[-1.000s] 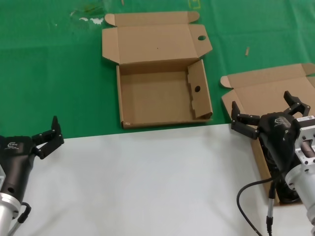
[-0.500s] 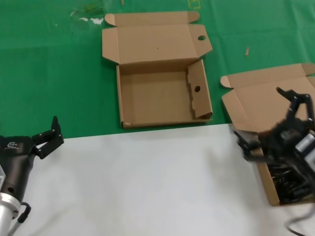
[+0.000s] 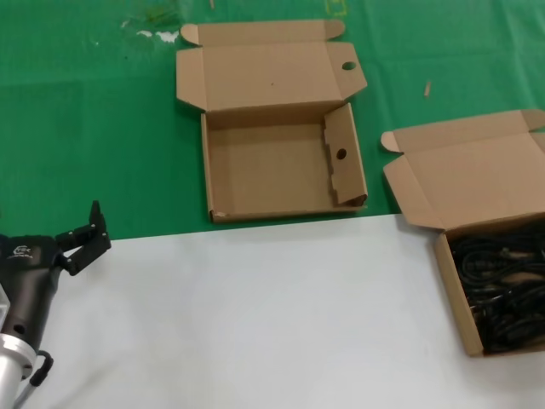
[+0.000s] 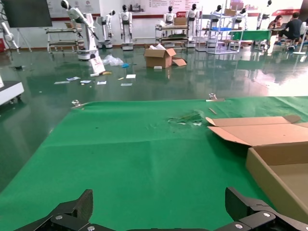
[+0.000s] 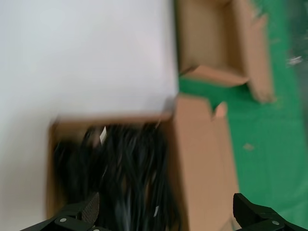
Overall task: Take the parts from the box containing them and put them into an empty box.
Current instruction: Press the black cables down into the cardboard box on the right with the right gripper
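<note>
Two boxes lie open on the worktop (image 3: 255,315). Cords (image 3: 502,290) fill the box of cords (image 3: 451,294) at the robot's right, a tangled heap with no single bundle separable; individual long axes cannot be told. Empty box (image 3: 281,170), marked by a round hole in its lid corner, sits on the green part of the worktop, well apart from the full one.

Right gripper (image 5: 166,214) is out of the head view; its wrist view shows both jaw tips spread wide with nothing between them, and the cords (image 5: 125,173) directly ahead of the jaws, close. Judged: right arm is much the nearer and should make the pick.

Left gripper (image 3: 83,234) is parked at the near left, jaws wide apart and empty, the empty box ahead of it and off toward the other arm's side.

Judged step: sideways move of the right gripper, no cord yet transferred.
</note>
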Motion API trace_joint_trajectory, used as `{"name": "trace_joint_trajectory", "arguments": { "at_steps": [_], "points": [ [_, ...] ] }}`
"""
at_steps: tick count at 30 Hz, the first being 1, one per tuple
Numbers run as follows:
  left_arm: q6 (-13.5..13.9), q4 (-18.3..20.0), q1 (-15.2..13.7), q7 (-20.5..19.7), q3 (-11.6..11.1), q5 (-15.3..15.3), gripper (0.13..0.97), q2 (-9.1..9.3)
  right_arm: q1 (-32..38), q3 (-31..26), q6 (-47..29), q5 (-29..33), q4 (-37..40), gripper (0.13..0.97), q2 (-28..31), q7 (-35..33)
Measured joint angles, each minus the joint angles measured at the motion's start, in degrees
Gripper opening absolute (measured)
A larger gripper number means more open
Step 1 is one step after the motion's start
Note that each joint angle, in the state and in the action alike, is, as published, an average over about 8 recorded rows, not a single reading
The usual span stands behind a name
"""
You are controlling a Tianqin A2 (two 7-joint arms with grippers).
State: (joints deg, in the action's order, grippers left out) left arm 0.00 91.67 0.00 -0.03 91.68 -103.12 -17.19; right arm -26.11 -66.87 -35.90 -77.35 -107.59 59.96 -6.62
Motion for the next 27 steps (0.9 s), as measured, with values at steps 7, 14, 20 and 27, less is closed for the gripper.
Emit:
{"name": "trace_joint_trajectory", "arguments": {
  "at_steps": [7,14,20,27],
  "points": [
    [0.0,0.0,0.0,0.0,0.0,0.0,0.966,0.0,5.03,-4.51,-7.14,10.88,0.71,0.966,5.59,5.43],
    [0.0,0.0,0.0,0.01,0.0,0.01,0.966,0.0,12.54,-13.03,-10.25,15.72,2.6,0.966,7.79,7.14],
    [0.0,0.0,0.0,0.02,0.0,0.01,0.966,0.0,18.49,-18.68,-11.15,18.11,5.0,0.952,7.35,6.97],
    [0.0,0.0,0.0,0.02,0.0,0.0,0.966,0.0,22.67,-22.85,-11.31,19.09,7.2,0.937,6.43,6.27]
  ]
}}
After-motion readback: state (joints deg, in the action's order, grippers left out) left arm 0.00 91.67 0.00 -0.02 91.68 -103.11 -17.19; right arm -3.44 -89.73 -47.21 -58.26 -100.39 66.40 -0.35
